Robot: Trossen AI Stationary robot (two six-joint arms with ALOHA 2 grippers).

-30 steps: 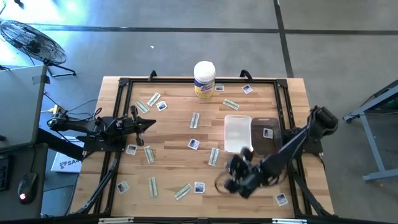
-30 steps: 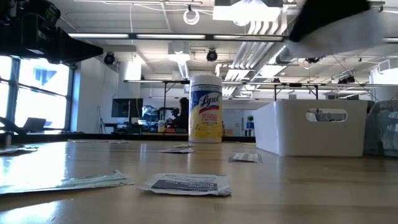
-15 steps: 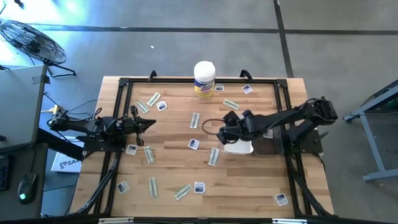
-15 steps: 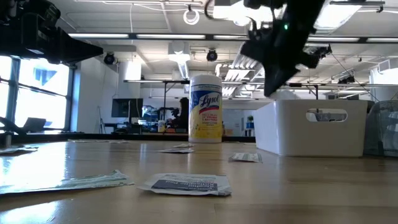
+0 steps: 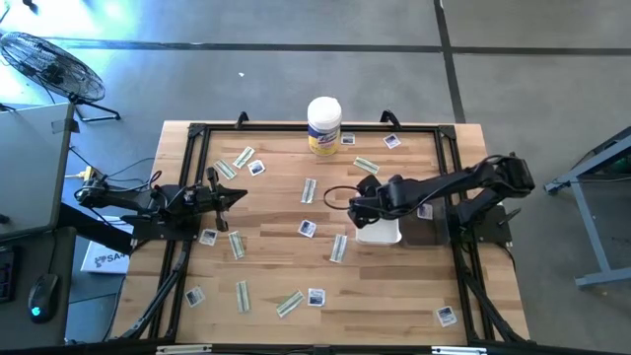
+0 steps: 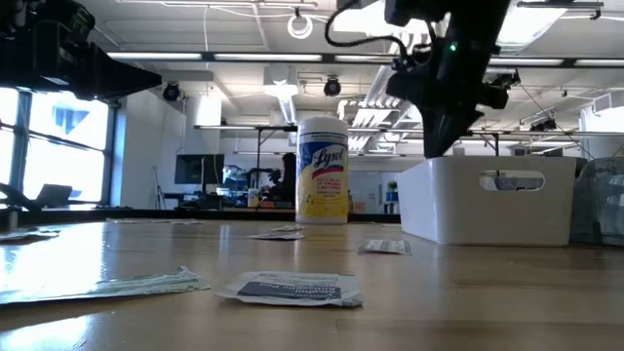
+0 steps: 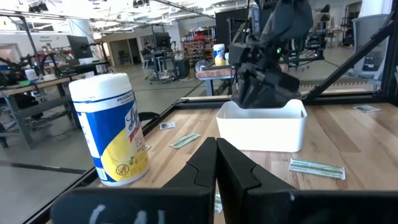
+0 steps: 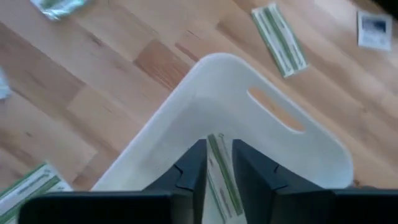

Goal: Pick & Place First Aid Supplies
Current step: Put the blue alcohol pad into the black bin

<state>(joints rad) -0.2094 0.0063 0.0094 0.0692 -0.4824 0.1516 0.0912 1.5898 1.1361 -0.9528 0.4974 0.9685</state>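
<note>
a lysol wipes canister, white with a yellow label, stands upright at the far edge of the wooden table, well apart from both sets of jaws. a white handled bin sits directly beneath the right jaws, with a dark bin touching its side. a floor fan stands off the table, beyond the left jaws.

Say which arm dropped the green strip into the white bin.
Right. Its gripper hangs over the white bin, with the green strip already let go into the bin. The left gripper sits far across the table, shut and empty.
</note>
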